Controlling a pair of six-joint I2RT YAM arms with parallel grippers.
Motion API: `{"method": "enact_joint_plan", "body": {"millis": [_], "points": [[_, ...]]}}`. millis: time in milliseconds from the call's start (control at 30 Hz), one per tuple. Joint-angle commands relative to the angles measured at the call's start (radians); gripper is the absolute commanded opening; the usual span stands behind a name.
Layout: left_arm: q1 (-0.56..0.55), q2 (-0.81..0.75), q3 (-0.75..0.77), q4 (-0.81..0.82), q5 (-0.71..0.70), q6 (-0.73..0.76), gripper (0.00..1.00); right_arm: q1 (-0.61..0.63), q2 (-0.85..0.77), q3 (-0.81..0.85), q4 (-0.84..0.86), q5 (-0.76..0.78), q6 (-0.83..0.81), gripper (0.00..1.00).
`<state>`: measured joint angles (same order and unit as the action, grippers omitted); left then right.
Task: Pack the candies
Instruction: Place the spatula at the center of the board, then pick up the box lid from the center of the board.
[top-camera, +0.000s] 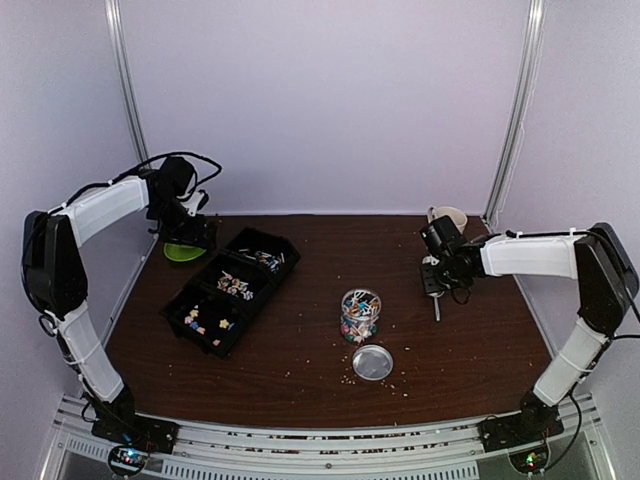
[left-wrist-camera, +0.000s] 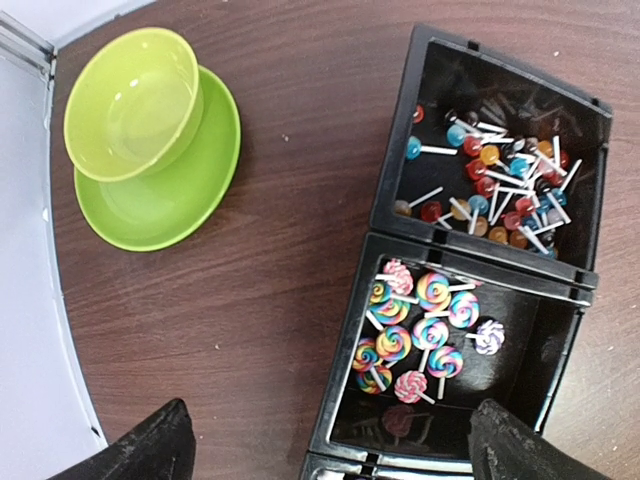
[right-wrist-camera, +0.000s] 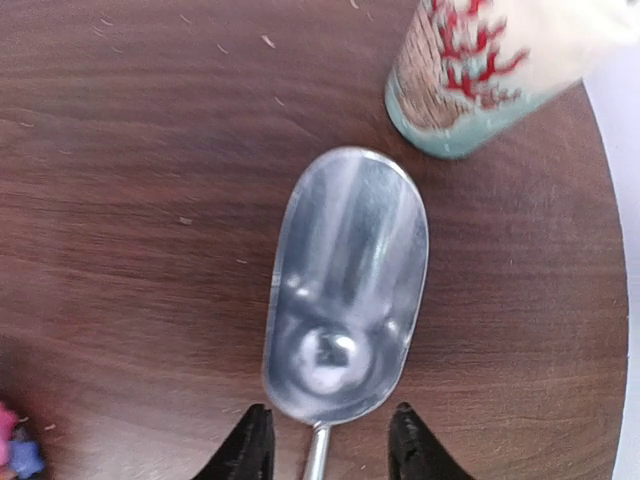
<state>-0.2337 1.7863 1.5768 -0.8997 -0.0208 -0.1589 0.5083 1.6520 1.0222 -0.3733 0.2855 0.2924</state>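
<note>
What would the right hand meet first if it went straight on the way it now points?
Probably the metal scoop: it lies on the table right ahead of the right hand, its thin handle running between the open fingers. How far off it is, the wrist view cannot tell.

no legible text, labels or numbers

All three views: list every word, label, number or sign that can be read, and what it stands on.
No text is readable anywhere.
The cup shows only a blurred red branching pattern, no letters.
The tray, jar, scoop and green bowl carry no visible lettering.
</note>
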Motion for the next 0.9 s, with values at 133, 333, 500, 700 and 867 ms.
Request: {"method": "enact_joint_plan", "body": {"millis": [133, 333, 500, 700, 867], "points": [[-0.035, -0.061, -0.014, 0.062, 0.03, -0.001, 0.98, 0.152, -0.189, 0.022, 0.062, -0.079, -0.159, 0.49], [-0.044, -0.074, -0.014, 0.067, 0.061, -0.003, 0.98, 0.248, -0.255, 0.161, 0.072, -0.107, -0.288, 0.78], [-0.046, -0.069, -0.019, 0.073, 0.051, 0.002, 0.98, 0.279, -0.238, 0.387, -0.091, -0.197, -0.401, 1.0], [-0.048, -0.085, -0.021, 0.073, 0.05, 0.004, 0.98, 0.25, -0.287, 0.374, -0.075, -0.205, -0.433, 1.0], [-0.05, -0.074, -0.019, 0.07, 0.057, 0.003, 0.98, 0.251, -0.331, 0.254, -0.007, -0.305, -0.394, 1.0]]}}
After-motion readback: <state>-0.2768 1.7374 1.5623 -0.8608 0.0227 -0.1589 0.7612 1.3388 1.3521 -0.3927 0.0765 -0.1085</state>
